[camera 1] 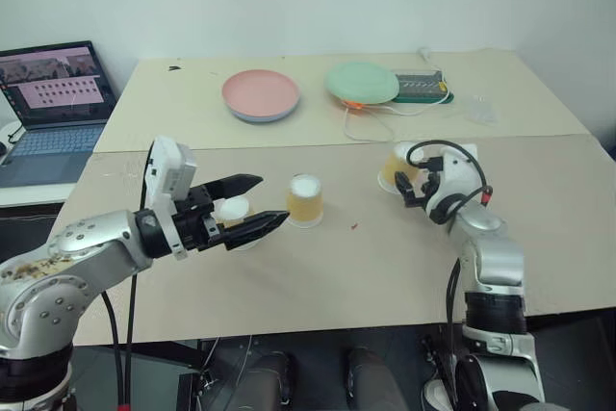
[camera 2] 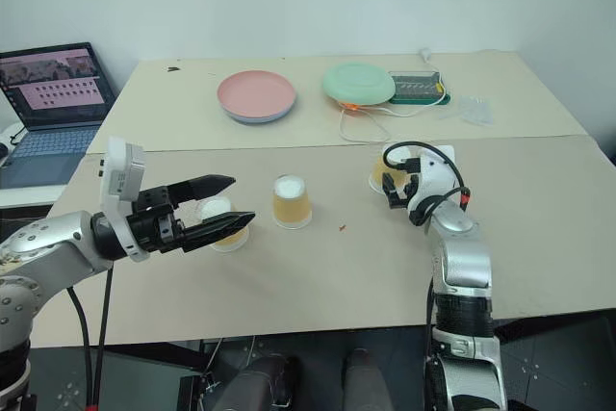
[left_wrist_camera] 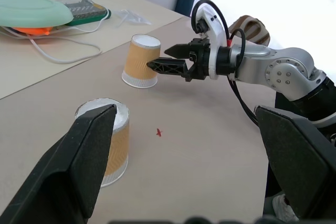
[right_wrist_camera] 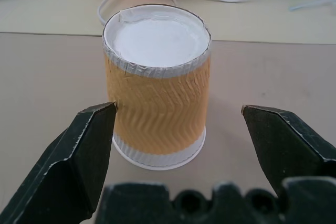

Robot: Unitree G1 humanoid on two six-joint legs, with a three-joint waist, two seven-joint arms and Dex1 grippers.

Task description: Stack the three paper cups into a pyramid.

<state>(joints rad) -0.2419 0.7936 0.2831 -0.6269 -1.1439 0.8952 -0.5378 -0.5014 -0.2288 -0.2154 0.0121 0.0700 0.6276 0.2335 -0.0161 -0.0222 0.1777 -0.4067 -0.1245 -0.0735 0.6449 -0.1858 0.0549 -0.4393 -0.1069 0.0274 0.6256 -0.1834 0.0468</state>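
Observation:
Three paper cups stand upside down on the beige table (camera 1: 318, 276), orange-sided with white bases up. The middle cup (camera 1: 305, 201) stands free. The left cup (camera 2: 216, 211) sits under my left gripper (camera 1: 273, 199), whose black fingers hang open just above it and partly hide it. The right cup (right_wrist_camera: 156, 95) stands just ahead of my right gripper (right_wrist_camera: 178, 109), between the lines of its two open fingers; one fingertip is close to the cup's side. In the left wrist view, the right gripper (left_wrist_camera: 157, 59) reaches beside that cup (left_wrist_camera: 137, 59).
A pink plate (camera 1: 260, 95) and a green plate (camera 1: 361, 82) lie at the back of the table, with a white cable (camera 1: 371, 127) and a green tray (camera 1: 421, 87) near the green plate. A laptop (camera 1: 53, 103) stands open at the far left.

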